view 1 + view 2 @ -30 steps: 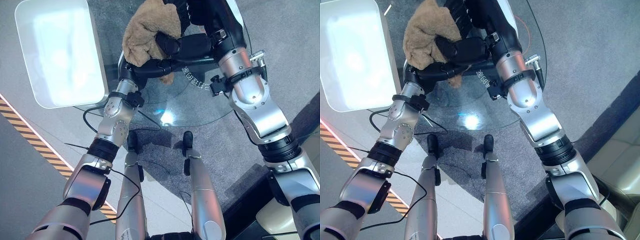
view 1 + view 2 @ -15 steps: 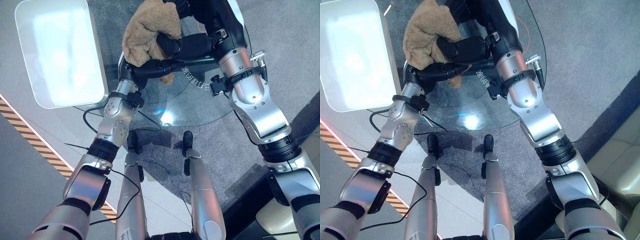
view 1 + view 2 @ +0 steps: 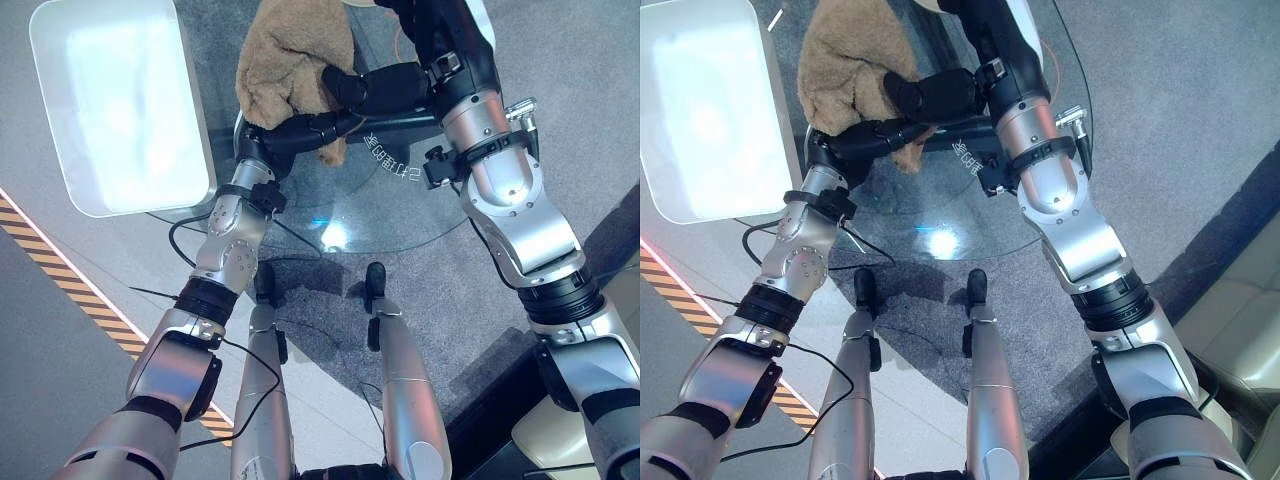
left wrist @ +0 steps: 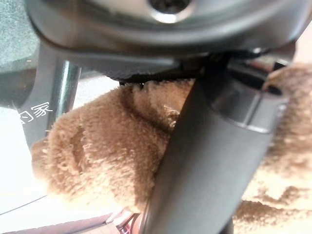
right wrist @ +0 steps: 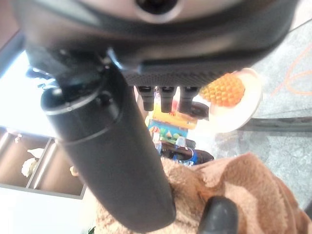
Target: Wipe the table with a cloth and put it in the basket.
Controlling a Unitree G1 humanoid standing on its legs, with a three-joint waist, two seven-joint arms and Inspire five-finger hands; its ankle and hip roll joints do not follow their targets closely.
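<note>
A fluffy brown cloth hangs bunched above the far side of the round glass table, held between both hands. My left hand lies under it, its fingers running along the cloth's lower edge and its thumb pressed into the pile. From the right my right hand reaches in, with its fingers stretched out beyond the cloth and its thumb against the cloth. A tail of cloth dangles below the left hand. The white rectangular basket stands to the left of the table.
A plate with an orange spiky ball and a bottle stand beyond the cloth. Yellow-black floor tape runs along the lower left. A cream seat sits at the bottom right corner.
Both hands have stayed nearly still; the cloth now spreads wider over the left hand.
</note>
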